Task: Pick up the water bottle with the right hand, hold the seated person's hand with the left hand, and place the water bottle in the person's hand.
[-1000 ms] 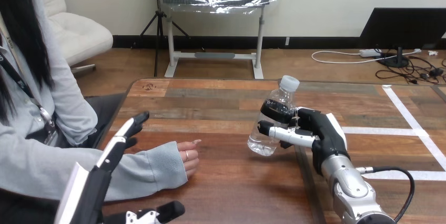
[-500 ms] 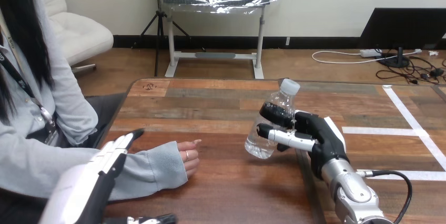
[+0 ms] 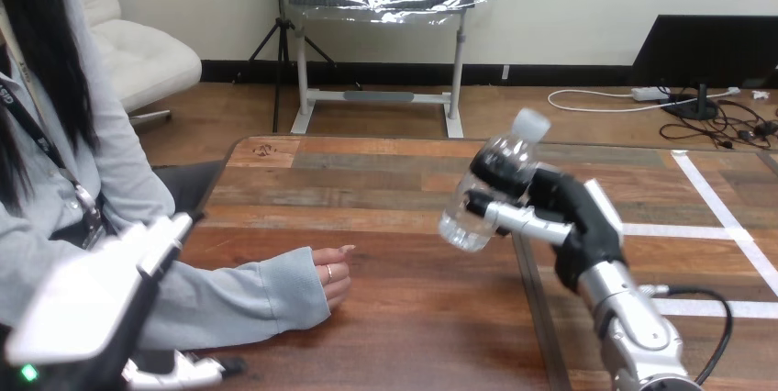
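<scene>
Step in hand: bottle pickup looks done, holding person's hand not yet begun.
Right hand (image 3: 578,221) grasping bottle (image 3: 486,194): bottle clear of counter (image 3: 413,318), over its middle, tilted, cap toward far right corner.
Left hand (image 3: 96,295) released, fingers straight, at counter's left edge, over sleeve (image 3: 248,295), apart from person's hand (image 3: 332,276).
Person's hand rests on counter, fingers curled.
Next, likely: left hand reaches person's hand and curls round it; then bottle travels left into it.

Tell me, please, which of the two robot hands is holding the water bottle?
The right robot hand: its fingers curl round the tilted water bottle. The left robot hand is open and empty.
</scene>
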`<control>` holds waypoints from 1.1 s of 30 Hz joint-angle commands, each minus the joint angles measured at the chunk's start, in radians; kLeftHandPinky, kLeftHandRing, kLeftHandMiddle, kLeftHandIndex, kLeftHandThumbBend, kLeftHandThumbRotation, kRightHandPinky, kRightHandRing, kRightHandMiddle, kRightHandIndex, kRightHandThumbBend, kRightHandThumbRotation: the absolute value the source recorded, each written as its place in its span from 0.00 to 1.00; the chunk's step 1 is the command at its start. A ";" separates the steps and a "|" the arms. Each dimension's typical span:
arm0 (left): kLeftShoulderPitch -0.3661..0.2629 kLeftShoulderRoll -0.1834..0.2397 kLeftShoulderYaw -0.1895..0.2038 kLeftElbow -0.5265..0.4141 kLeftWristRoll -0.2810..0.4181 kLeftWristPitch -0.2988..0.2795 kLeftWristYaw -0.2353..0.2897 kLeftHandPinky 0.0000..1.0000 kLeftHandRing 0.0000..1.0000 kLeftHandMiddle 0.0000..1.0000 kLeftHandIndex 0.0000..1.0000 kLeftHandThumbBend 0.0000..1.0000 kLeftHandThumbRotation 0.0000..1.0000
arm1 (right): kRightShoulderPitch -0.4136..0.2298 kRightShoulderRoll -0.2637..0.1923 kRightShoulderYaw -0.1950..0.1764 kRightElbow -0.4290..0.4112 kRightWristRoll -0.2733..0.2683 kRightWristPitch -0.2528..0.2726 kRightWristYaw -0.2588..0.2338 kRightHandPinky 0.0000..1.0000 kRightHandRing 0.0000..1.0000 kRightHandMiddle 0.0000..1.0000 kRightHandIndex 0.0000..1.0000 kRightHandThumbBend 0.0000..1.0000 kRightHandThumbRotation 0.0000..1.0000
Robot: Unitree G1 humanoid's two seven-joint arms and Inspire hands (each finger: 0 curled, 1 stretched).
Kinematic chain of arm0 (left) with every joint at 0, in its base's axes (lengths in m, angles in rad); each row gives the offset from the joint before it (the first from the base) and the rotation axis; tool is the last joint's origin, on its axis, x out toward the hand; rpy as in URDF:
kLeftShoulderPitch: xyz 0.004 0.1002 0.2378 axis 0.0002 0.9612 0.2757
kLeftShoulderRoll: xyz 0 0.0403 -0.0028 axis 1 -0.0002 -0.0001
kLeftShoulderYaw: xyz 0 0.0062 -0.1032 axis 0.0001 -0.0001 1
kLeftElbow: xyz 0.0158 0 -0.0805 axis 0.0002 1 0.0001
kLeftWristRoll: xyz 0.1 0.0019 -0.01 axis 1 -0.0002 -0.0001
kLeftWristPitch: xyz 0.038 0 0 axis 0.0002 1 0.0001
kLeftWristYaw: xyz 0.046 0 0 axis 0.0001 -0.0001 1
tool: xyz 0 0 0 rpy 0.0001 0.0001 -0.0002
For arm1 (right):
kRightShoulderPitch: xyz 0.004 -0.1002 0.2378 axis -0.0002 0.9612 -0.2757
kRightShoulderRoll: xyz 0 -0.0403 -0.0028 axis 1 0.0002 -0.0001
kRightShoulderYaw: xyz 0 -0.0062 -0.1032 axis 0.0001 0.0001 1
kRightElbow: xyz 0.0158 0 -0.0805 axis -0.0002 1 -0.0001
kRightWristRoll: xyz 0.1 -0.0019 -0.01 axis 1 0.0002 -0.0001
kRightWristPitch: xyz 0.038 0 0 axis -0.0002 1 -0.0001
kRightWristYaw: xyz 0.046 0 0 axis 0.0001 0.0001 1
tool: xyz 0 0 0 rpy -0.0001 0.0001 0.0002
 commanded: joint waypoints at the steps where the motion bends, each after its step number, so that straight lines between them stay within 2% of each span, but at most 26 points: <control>1: -0.111 0.078 -0.033 -0.080 0.026 0.039 0.022 0.85 0.90 0.91 0.90 1.00 0.41 | -0.107 -0.026 -0.027 -0.089 0.041 -0.083 0.026 0.34 0.36 0.44 0.45 0.81 0.00; 12: -0.188 0.169 -0.100 -0.003 0.077 0.096 0.057 0.78 0.85 0.86 0.86 1.00 0.36 | -0.101 -0.026 -0.044 -0.120 0.106 -0.129 0.121 0.31 0.34 0.42 0.45 0.81 0.00; 24: -0.267 0.246 -0.190 0.104 0.110 0.158 0.080 0.76 0.84 0.85 0.85 1.00 0.35 | -0.089 -0.029 -0.042 -0.166 0.143 -0.157 0.167 0.31 0.33 0.40 0.45 0.80 0.00; 33: -0.319 0.281 -0.249 0.173 0.104 0.182 0.081 0.78 0.84 0.85 0.86 1.00 0.36 | -0.076 -0.031 -0.035 -0.209 0.151 -0.179 0.172 0.30 0.33 0.41 0.44 0.79 0.00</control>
